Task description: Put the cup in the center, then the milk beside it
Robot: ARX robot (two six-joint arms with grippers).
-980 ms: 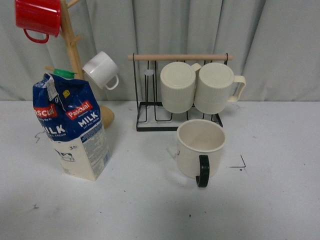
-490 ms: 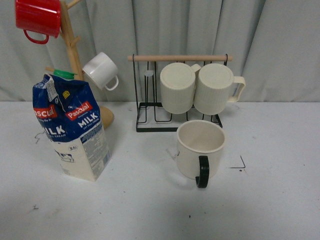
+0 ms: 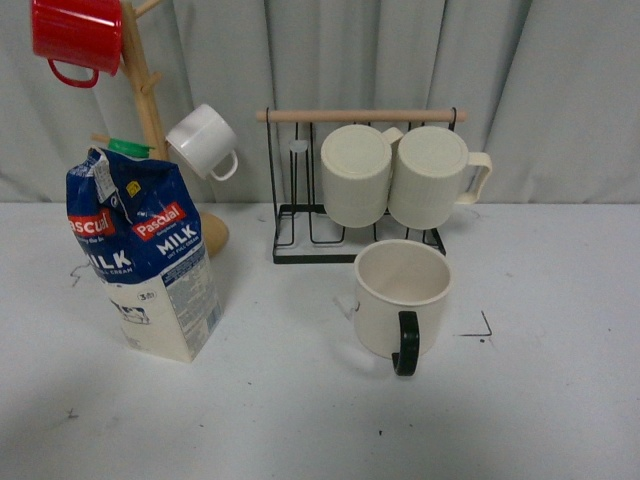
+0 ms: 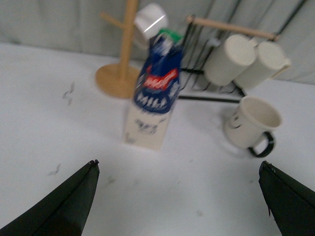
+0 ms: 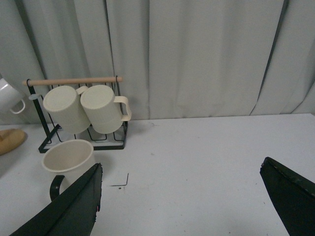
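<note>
The cup (image 3: pixel 402 297), a wide smooth cream mug with a dark handle facing me, stands upright on the white table in front of the wire rack. It also shows in the left wrist view (image 4: pixel 252 123) and the right wrist view (image 5: pixel 68 158). The milk (image 3: pixel 143 255), a blue and white Pascual carton with a green cap, stands at the left, and shows in the left wrist view (image 4: pixel 155 98). My left gripper (image 4: pixel 179 167) is open and empty above bare table, short of the carton. My right gripper (image 5: pixel 181 169) is open and empty, to the right of the cup. Neither arm shows in the front view.
A black wire rack (image 3: pixel 360 185) with a wooden bar holds two ribbed cream mugs (image 3: pixel 395 175) behind the cup. A wooden mug tree (image 3: pixel 150 110) behind the carton carries a red mug (image 3: pixel 75 35) and a small white mug (image 3: pixel 203 140). A grey curtain hangs behind.
</note>
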